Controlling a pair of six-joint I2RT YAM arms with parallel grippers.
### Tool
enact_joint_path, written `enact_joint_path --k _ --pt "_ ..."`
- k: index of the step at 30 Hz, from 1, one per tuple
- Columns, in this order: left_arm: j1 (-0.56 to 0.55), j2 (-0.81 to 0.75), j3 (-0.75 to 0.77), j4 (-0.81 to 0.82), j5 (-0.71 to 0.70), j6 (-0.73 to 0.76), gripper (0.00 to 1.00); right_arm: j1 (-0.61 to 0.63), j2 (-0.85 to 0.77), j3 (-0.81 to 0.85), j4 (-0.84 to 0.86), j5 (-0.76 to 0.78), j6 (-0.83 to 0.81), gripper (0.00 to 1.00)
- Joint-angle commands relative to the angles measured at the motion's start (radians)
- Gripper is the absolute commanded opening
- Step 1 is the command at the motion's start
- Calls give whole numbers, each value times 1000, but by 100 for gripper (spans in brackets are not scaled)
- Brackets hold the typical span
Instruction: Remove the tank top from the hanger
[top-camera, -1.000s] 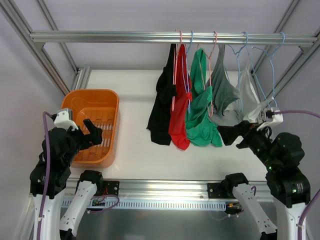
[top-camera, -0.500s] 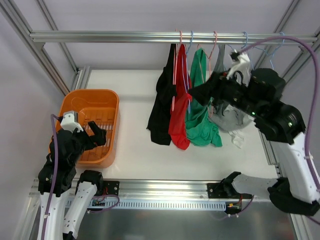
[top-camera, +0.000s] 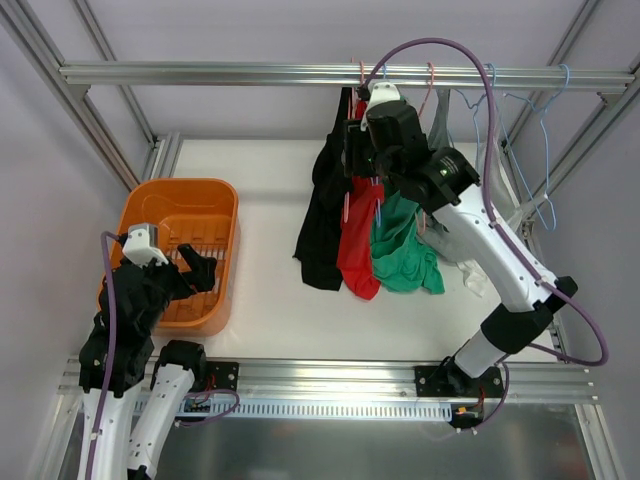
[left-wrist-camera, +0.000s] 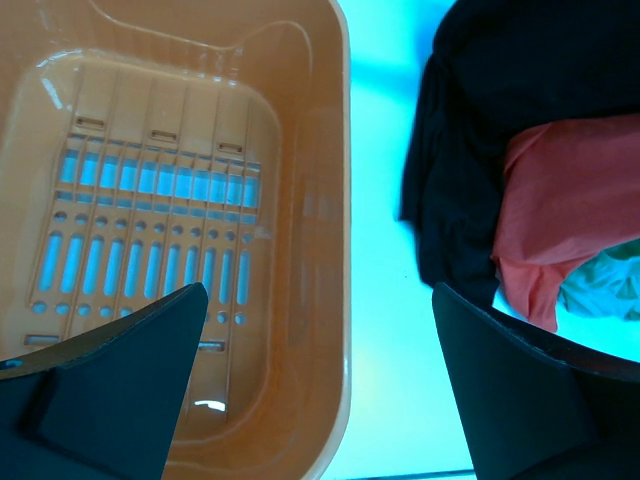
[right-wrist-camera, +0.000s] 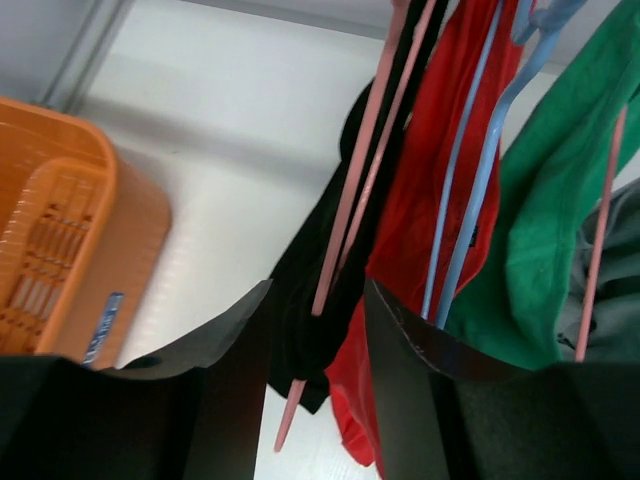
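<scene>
Several tank tops hang on hangers from the rail (top-camera: 200, 73): black (top-camera: 322, 220), red (top-camera: 358, 250), green, grey and white. My right gripper (top-camera: 352, 152) is up at the black tank top (right-wrist-camera: 305, 255), near its pink hanger (right-wrist-camera: 352, 195). Its jaws stand partly apart, with the hanger's pink wire and a bunch of black cloth in the gap between them (right-wrist-camera: 320, 290). No firm pinch shows. My left gripper (top-camera: 195, 272) hangs open and empty over the orange basket's (top-camera: 228, 230) right rim (left-wrist-camera: 340, 200), and the black top (left-wrist-camera: 480, 120) lies to its right.
The red top on a blue hanger (right-wrist-camera: 470, 200) and the green top (right-wrist-camera: 540, 230) hang right beside the black one. Blue hangers (top-camera: 540, 130) with grey and white tops hang at the rail's right end. A pale garment (top-camera: 478, 275) hangs behind the right arm.
My right arm swung from the table's right side up and left to the black top, and its jaws narrowed around hanger and cloth. The left arm barely moved.
</scene>
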Motion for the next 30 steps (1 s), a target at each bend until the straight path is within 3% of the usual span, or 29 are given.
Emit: enact_joint_path --k 1,7,13,19,21,30 --pt "-7 15 -4 44 51 -1 99 4 14 61 19 137 -38 44" --pt "-7 13 -10 49 64 -1 99 4 86 66 49 211 -50 31" --pt "-7 32 -12 55 90 3 99 3 119 109 84 219 -41 26" --pt "-5 24 -15 60 96 5 99 1 136 135 87 210 -22 11" --pt "-7 27 -15 61 101 6 99 1 130 135 90 204 -18 1" --pt "-7 26 -16 63 108 8 99 3 58 134 125 156 -18 0"
